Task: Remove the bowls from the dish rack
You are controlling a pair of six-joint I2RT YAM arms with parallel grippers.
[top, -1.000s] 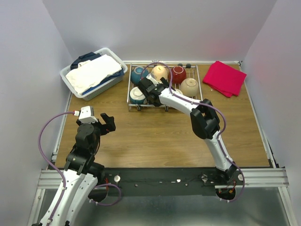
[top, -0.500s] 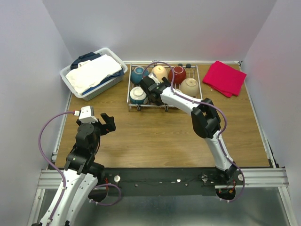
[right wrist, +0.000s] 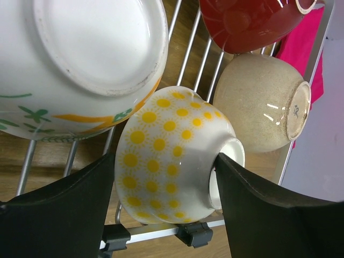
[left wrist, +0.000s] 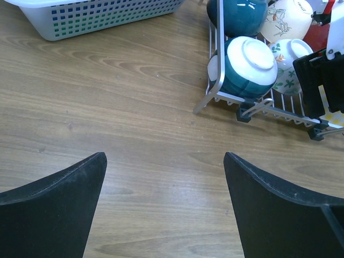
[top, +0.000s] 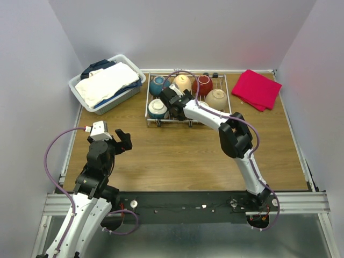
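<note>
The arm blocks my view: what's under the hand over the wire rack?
A white bowl with yellow suns, on its side between the right hand's fingers, on the dish rack. Its inside is hidden.

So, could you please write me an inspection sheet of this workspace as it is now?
Surface: wooden table.
Job's things: bowls in the dish rack, tipped or upside down.
Clutter: laundry basket with cloths at far left; red cloth at far right.
Grippers: left gripper open above the table; right gripper astride the sun-patterned bowl, grip uncertain.
Cables: purple cable loops at each arm.
Surroundings: pale walls; nothing else seen.
</note>
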